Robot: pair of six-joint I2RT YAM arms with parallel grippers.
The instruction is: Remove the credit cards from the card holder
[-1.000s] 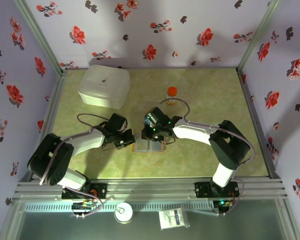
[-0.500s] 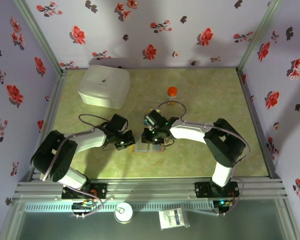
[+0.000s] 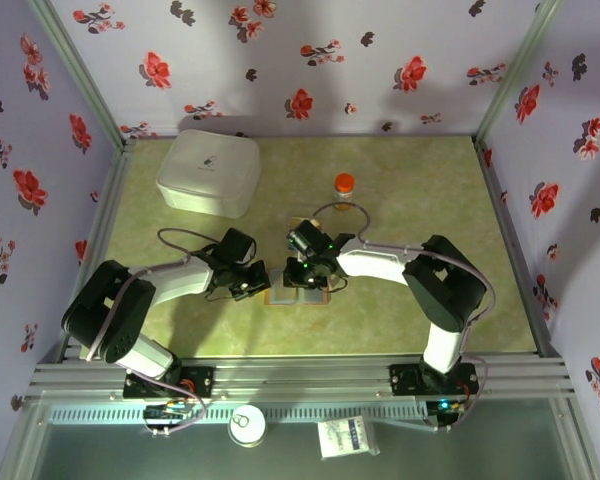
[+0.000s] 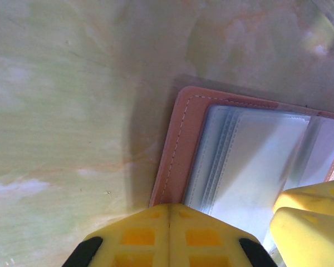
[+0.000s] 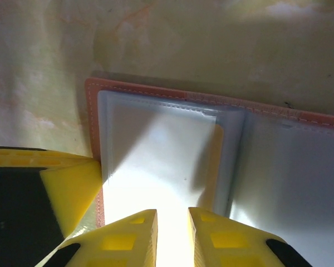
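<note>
1. card holder (image 3: 298,293): flat bifold, lying open on the tabletop (image 3: 430,300). It sits mid-width, nearer the near edge than the far one. Outer rim is tan-pink and leather-like w/ pale stitching. Inside are layered clear-bluish plastic sleeves, glossy.
2. Contents: a yellowish-tan card (image 5: 214,161) shows thru one sleeve, right beside the centre fold, seated in its pocket. Other sleeves too glared to read.
3. left gripper (image 4: 170,222): blocky yellow fingers w/ recessed square faces, pressed flat together. Tips are at the holder's leather rim.
4. right gripper (image 5: 172,236): same yellow fingers, narrow slit betw. them. Tips are over the sleeve page, close to the left gripper's finger. Can't tell if a sleeve or card is pinched.
5. white box (image 3: 208,172): matte plastic, rounded corners, lid on. Near the far-left corner of the tabletop.
6. orange-capped jar (image 3: 344,183): small, upright, mid-width, toward the far edge from the holder.
7. Surface: smooth, pale green, marbled. Encl. walls (image 3: 280,60): lilac w/ red and dark flower print, on metal corner posts (image 3: 75,70).
</note>
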